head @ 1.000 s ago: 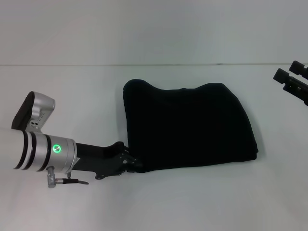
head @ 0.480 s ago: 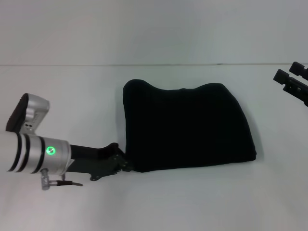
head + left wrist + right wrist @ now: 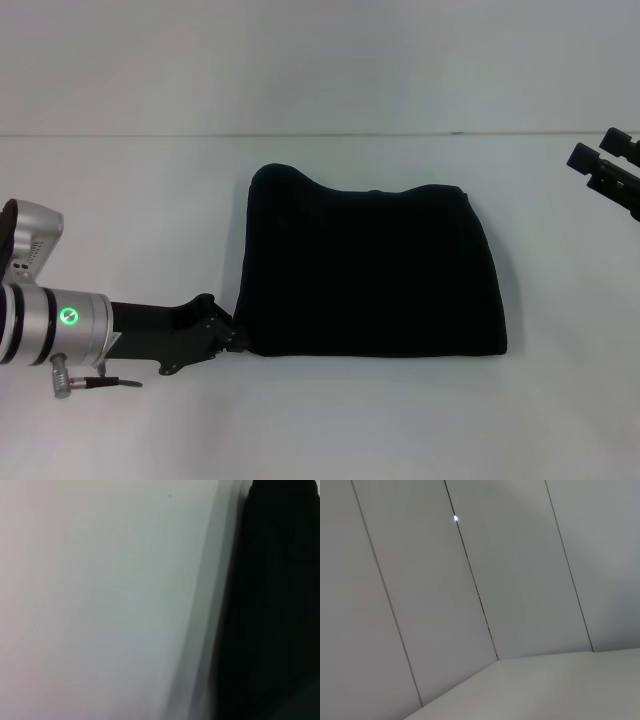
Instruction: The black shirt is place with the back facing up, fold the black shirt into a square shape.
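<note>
The black shirt (image 3: 370, 270) lies folded into a rough rectangle in the middle of the white table (image 3: 150, 200). Its far edge is wavy, and its near edge runs straight. My left gripper (image 3: 236, 342) reaches in low from the left and is shut on the shirt's near left corner. In the left wrist view the shirt (image 3: 272, 605) fills one side as dark fabric beside bare table, and no fingers show. My right gripper (image 3: 600, 150) hangs at the far right edge, well away from the shirt, with its two fingers apart and nothing between them.
The table's far edge (image 3: 320, 135) meets a pale wall. The right wrist view shows only wall panels (image 3: 445, 580) and a strip of table.
My left gripper has drawn back to the left while holding the corner. The whole shirt slid left with it, and its right side came along, so the shape stayed about as wide. The right arm stayed still.
</note>
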`<state>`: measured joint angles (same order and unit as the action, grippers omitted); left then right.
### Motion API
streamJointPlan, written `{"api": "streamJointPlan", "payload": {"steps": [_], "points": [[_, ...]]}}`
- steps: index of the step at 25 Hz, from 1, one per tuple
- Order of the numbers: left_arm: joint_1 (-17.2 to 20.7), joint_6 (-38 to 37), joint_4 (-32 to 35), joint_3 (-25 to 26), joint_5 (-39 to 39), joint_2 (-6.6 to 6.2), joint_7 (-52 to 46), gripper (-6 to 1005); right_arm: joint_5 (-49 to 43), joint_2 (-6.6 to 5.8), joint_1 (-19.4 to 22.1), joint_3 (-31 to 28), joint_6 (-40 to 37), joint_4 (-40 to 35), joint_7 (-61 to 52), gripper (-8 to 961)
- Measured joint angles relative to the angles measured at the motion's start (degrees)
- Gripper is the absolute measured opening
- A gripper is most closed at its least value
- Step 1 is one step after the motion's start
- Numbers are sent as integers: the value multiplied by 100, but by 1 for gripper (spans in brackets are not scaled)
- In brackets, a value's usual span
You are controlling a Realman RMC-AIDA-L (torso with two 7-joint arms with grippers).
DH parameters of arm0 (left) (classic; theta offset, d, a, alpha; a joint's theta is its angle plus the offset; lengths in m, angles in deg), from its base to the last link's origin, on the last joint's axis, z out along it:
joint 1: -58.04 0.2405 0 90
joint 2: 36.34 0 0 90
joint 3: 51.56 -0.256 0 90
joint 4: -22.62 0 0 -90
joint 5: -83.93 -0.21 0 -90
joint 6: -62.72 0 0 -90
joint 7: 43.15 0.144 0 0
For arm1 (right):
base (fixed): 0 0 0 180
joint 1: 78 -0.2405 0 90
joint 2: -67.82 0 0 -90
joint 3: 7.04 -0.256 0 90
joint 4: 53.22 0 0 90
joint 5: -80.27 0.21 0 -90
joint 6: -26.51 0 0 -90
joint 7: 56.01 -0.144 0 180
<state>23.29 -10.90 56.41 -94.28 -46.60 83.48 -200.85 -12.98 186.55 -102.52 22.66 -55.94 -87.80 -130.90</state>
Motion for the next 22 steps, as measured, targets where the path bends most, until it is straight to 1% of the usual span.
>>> {"api": "streamJointPlan", "payload": {"steps": [4,7,9,10,11,12,13,15,17,20,22], "points": [[-27,-400,-43,277,3,-74,137,37,0,-8,-13,-7,10,22,0,734],[5,-700,118,481,3,-111,226,40,-1,-15,-24,-24,47,29,0,735],[65,-853,218,642,-8,-176,293,41,-7,-16,-31,-25,79,31,-27,736],[104,-907,256,748,-8,-230,324,42,-19,-25,-31,-27,112,31,-71,736],[145,-990,316,924,14,-269,453,43,-39,-35,-35,-18,154,30,-138,736],[181,-1057,377,1096,43,-304,599,86,-76,-55,-37,5,219,20,-249,737],[220,-1152,437,1285,126,-310,845,129,-169,-90,-44,31,291,-5,-397,737],[260,-1437,521,1567,404,-307,1715,215,-460,-155,-67,71,388,-47,-611,737],[215,-1803,505,1603,718,-283,3066,299,-861,-198,-83,73,466,-97,-609,738],[34,-1952,484,1550,846,-211,4804,422,-1376,-177,-69,74,476,-269,-376,735],[-122,-1716,465,1532,826,-183,5453,503,-1549,-145,-71,97,230,-340,-202,733]]}}
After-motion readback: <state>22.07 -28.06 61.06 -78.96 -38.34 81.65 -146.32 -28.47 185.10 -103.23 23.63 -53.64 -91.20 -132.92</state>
